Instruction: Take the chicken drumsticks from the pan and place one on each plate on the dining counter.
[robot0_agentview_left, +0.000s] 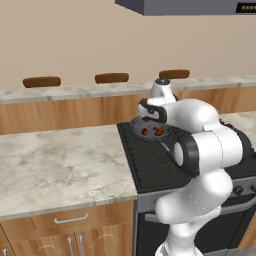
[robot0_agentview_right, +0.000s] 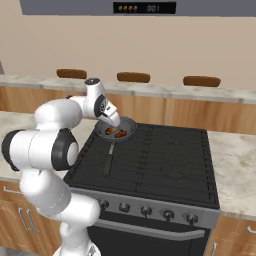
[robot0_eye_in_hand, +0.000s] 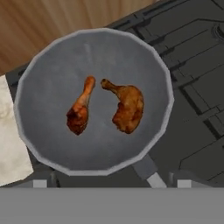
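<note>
The long dining worktop with its mottled beige-grey stone top and plain wood-panel sides ran across the back of the kitchen, well apart from the cooking area; no plates could be made out on the stretch of it in view. In front of it stood the black stove with its dark grated cooktop, flanked by a nearer stone-topped worktop with silver-handled drawers. At the cooktop's far corner, on the side of that nearer worktop, sat the round dark grey frying pan with low sides and a long straight handle.

Both glossy reddish-brown chicken drumsticks lay in the pan near its middle, side by side and not touching: a slimmer one and a plumper one.

The white arm reached over the pan, and the two-finger pincer hung directly above it with its jaws spread wide, holding nothing.

By the look of it, the task stood at its first step: neither drumstick had been lifted, and the arm was lined up for the first pick. The next move likely called for choosing one drumstick, centring the jaws across its narrow width, descending until the tips straddled it close to the pan floor, and closing without nudging the other piece.
</note>
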